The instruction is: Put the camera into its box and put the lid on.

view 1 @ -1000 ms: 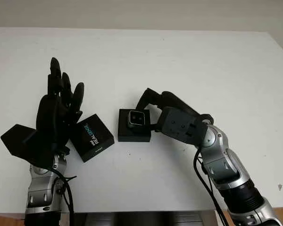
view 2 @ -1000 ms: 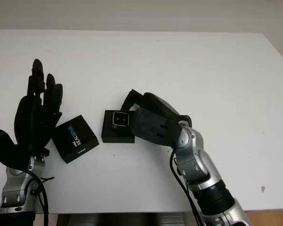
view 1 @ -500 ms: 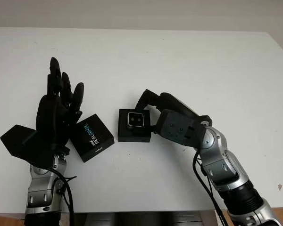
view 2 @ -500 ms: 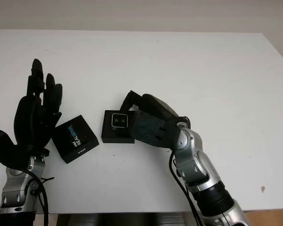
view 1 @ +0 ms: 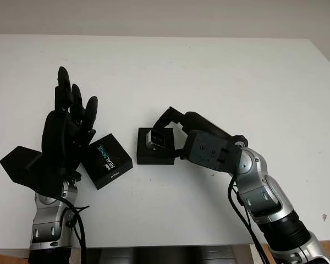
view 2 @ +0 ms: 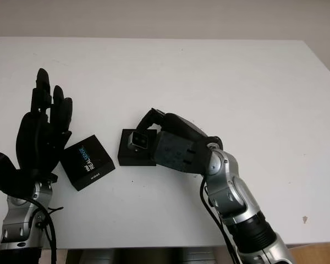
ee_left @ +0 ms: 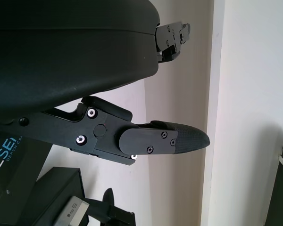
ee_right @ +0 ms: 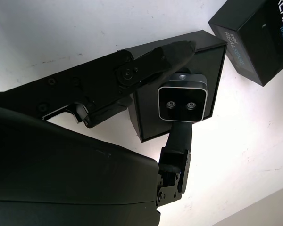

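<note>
The small silver camera (view 1: 155, 139) sits tilted over the open black box (view 1: 153, 157) at the middle of the table. My right hand (view 1: 166, 131) reaches in from the right and is partly open around the camera, one finger (ee_right: 153, 61) above it and the thumb (ee_right: 180, 136) below it. In the right wrist view the camera (ee_right: 183, 97) shows two lenses against the box (ee_right: 148, 120). The black lid (view 1: 106, 160) with blue lettering lies flat just left of the box. My left hand (view 1: 66, 129) is raised beside the lid, open.
The white table (view 1: 220, 71) stretches wide behind and to the right of the box. Its front edge (view 1: 165, 246) runs close below my arms. The lid and the box lie a narrow gap apart.
The camera has tipped from lying flat to a tilt and shifted slightly left between my right hand's fingers. The left hand, the lid and the box have stayed put.
</note>
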`<state>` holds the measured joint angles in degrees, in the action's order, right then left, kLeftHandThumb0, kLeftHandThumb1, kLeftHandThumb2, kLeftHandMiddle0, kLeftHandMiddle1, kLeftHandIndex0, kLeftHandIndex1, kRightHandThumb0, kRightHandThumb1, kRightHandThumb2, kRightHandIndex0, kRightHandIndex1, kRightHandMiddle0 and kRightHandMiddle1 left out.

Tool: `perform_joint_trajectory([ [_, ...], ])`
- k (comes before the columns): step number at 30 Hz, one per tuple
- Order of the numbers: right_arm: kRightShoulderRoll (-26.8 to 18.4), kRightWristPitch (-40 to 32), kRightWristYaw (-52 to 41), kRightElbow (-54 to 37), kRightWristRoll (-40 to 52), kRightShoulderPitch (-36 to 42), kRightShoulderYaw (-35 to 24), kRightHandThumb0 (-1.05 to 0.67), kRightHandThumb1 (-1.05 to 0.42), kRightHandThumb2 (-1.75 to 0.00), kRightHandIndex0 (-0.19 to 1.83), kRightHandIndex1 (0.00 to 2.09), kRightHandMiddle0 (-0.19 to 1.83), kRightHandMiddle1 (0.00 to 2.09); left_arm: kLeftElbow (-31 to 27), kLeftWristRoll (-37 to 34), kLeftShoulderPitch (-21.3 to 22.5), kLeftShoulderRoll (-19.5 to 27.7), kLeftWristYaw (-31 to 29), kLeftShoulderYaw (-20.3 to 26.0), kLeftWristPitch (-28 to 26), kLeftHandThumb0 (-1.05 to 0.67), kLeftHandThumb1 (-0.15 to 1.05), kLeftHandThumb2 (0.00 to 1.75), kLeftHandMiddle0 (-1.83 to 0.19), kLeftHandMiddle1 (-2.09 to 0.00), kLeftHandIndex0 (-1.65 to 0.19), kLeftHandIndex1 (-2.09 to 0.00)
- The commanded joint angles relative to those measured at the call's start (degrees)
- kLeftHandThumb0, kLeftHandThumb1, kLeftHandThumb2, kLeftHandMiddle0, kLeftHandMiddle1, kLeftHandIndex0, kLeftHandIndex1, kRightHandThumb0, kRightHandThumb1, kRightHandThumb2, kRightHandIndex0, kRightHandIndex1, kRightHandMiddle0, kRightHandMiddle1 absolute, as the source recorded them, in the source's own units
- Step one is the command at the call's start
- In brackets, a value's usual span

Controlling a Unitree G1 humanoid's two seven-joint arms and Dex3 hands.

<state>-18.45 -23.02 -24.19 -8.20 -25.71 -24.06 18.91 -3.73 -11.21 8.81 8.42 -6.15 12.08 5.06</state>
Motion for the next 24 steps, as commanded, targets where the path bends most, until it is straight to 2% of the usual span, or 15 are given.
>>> perform_joint_trajectory([
  [1, -0.53, 1.2, 0.4, -0.14, 0.22, -0.35, -0.7, -0.71, -0.92, -0.05, -0.09, 0.04, -0.1, 0.65, -1.09, 0.76, -0.67, -0.02, 0.29, -0.32, 0.28, -0.61, 1.05, 0.34, 0.19, -0.02, 0.17, -0.02],
  [10, -0.25, 5.07, 3.0, 0.22, 0.85, -1.26, -2.81, -0.72, -0.91, -0.05, -0.06, 0.06, -0.02, 0.49, -1.25, 0.44, -0.85, -0.28, 0.02, -0.33, 0.51, -0.59, 1.05, 0.34, 0.19, 0.0, 0.18, -0.02],
  [17, -1.41, 19.04, 9.46, 1.72, 3.02, -0.79, -6.78, -0.69, -0.9, -0.05, 0.1, 0.13, 0.04, 0.5, -1.58, 0.38, -1.17, -0.25, -0.07, -0.43, 0.41, -0.6, 1.05, 0.35, 0.19, 0.0, 0.19, -0.02],
  [24, -4.52, 28.45, 8.92, 2.47, 4.45, 1.31, -7.99, -0.68, -1.02, -0.09, 0.11, 0.12, -0.01, 0.47, -2.5, 0.86, -1.69, -0.41, 0.71, -0.61, -0.29, -0.6, 1.05, 0.34, 0.19, -0.03, 0.18, -0.02],
])
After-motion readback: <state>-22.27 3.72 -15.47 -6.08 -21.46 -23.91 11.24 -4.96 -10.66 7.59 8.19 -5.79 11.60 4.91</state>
